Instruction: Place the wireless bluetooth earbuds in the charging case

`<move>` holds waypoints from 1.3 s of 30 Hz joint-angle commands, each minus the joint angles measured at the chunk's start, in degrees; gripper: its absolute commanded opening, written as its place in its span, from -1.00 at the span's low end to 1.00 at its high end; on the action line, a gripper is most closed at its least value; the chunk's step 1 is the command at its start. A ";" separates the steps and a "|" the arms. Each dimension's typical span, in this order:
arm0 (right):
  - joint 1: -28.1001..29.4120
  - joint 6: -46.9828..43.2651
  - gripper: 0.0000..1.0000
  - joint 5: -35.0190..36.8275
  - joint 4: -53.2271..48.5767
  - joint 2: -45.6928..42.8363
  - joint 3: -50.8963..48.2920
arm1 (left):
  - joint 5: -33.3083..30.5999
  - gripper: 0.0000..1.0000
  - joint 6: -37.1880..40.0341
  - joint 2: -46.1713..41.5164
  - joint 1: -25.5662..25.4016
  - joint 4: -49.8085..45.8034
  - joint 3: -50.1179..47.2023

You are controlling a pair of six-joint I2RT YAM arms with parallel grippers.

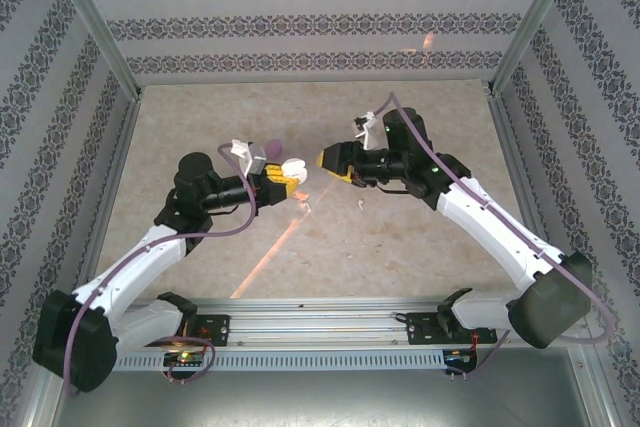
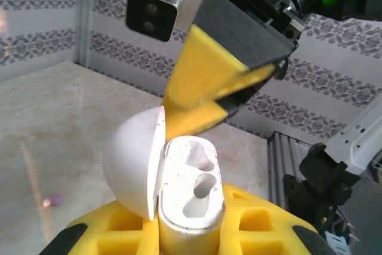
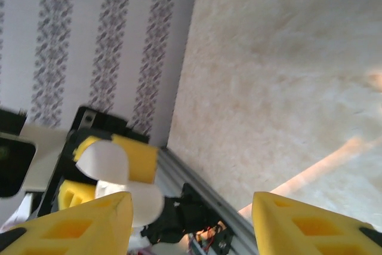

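Nearest the left wrist camera, we are finding the left end effector (image 2: 188, 234) clamping the charging case (image 2: 190, 204) between its yellow fingers (image 2: 104, 231) at the bottom centre of the frame. The case is standing open, with its rounded lid (image 2: 132, 165) leaning out to the left and two moulded sockets (image 2: 200, 186) facing upward. Its shell is reading as whitish under this light. The right end effector (image 2: 206, 103) is hanging just above the case in the upper centre, with its yellow tips pointing down toward the sockets. The tips are not touching the case.

In the right wrist view, we are seeing that end effector's yellow fingers (image 3: 71, 225) standing wide apart along the bottom edge, with nothing between them.

In the top view, both end effectors are facing each other over the centre of the counter (image 1: 420, 247), with the case (image 1: 293, 169) sitting at the left one's tip.

One lilac rounded object is lying on the counter at the lower left of the left wrist frame, well apart from the case.
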 commanded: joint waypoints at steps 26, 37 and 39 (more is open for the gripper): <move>12.25 -21.68 -0.37 31.46 -35.12 48.57 35.02 | -13.13 -0.85 12.86 -18.77 1.04 -32.28 -6.96; 12.85 -23.37 -0.36 33.25 -38.47 56.68 43.21 | -11.80 -0.85 13.36 -18.91 1.03 -32.23 -8.55; 13.13 -23.45 -0.36 33.37 -38.69 57.34 43.78 | -11.59 -0.85 13.22 -18.95 1.03 -32.21 -8.75</move>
